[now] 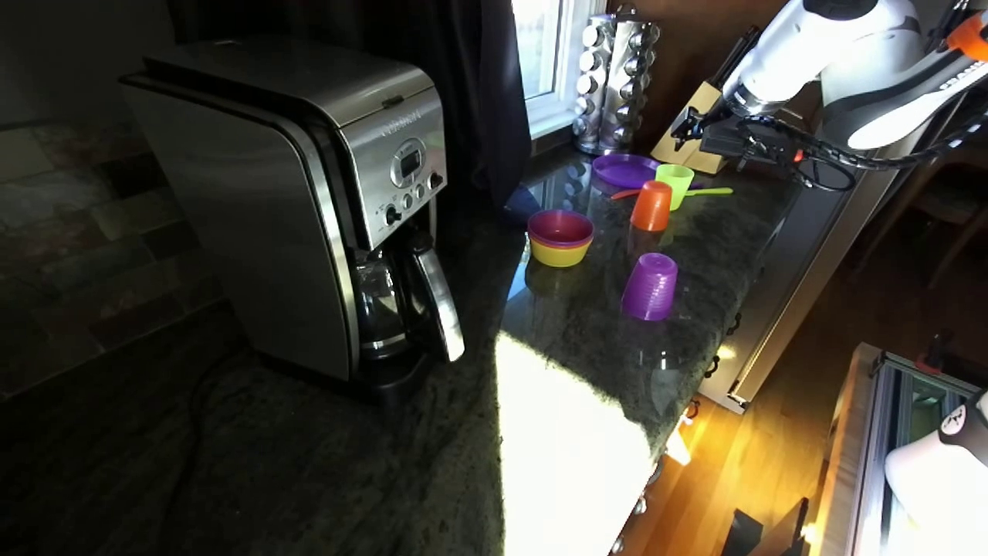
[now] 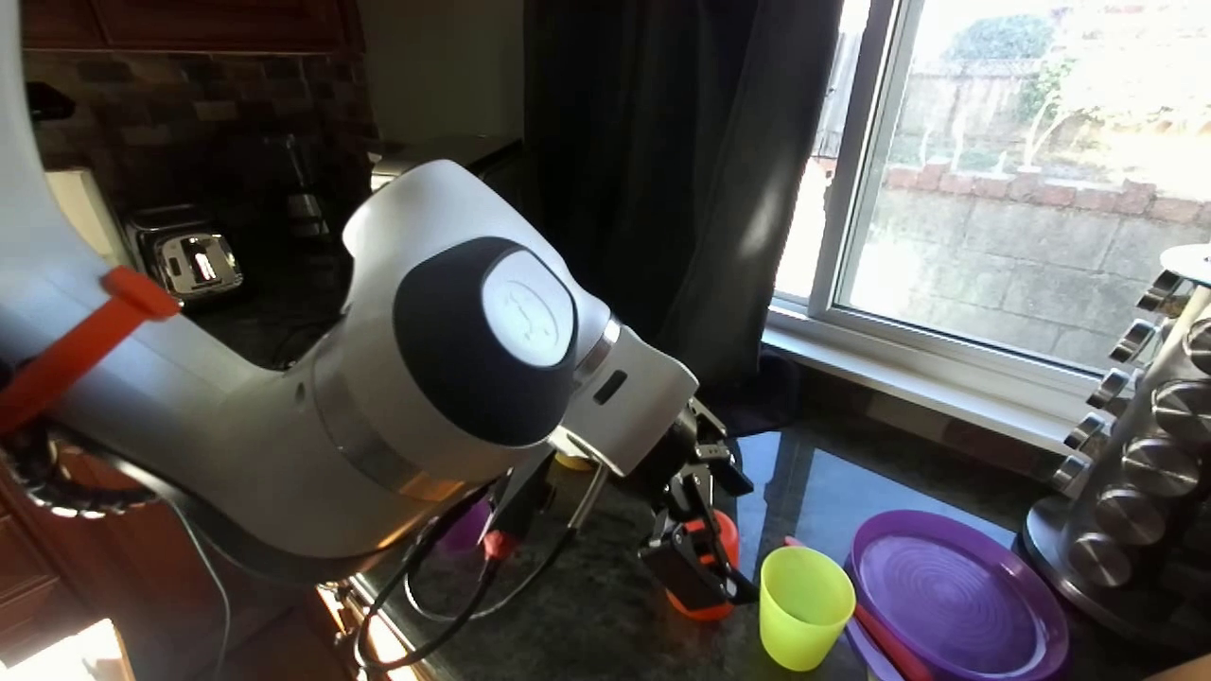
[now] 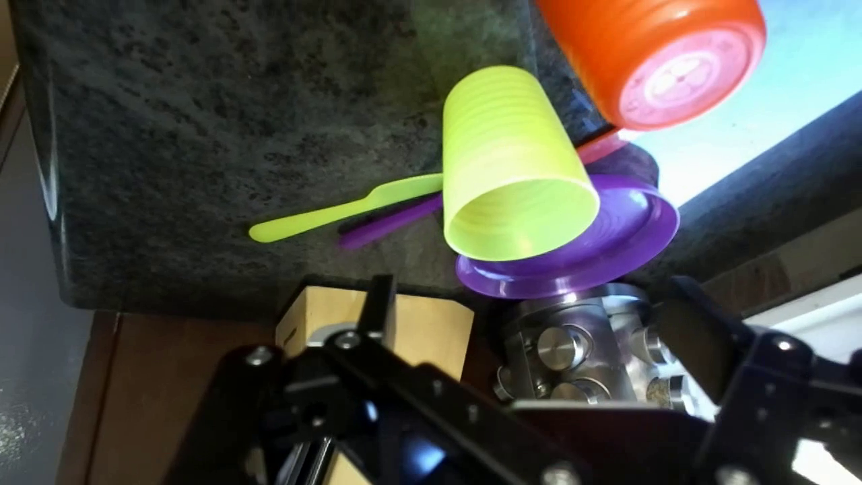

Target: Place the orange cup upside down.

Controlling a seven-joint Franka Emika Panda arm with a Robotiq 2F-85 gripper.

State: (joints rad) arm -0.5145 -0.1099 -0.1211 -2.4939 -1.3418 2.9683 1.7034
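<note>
The orange cup (image 1: 651,207) stands upside down on the dark counter, its closed base facing up. In the wrist view the orange cup (image 3: 646,54) shows its round base with a flower mark at the top right. In an exterior view the orange cup (image 2: 728,537) is partly hidden behind my gripper (image 2: 743,539). My gripper (image 1: 682,130) is up above the counter, apart from the cup. In the wrist view the fingers of my gripper (image 3: 539,316) are wide apart with nothing between them.
An upright green cup (image 3: 515,148) stands beside the orange cup. A purple plate (image 2: 956,586), loose cutlery (image 3: 310,219), a spice rack (image 1: 610,85) and a knife block (image 3: 431,330) are near. A purple cup (image 1: 651,287), stacked bowls (image 1: 560,251) and a coffee maker (image 1: 285,193) stand further along.
</note>
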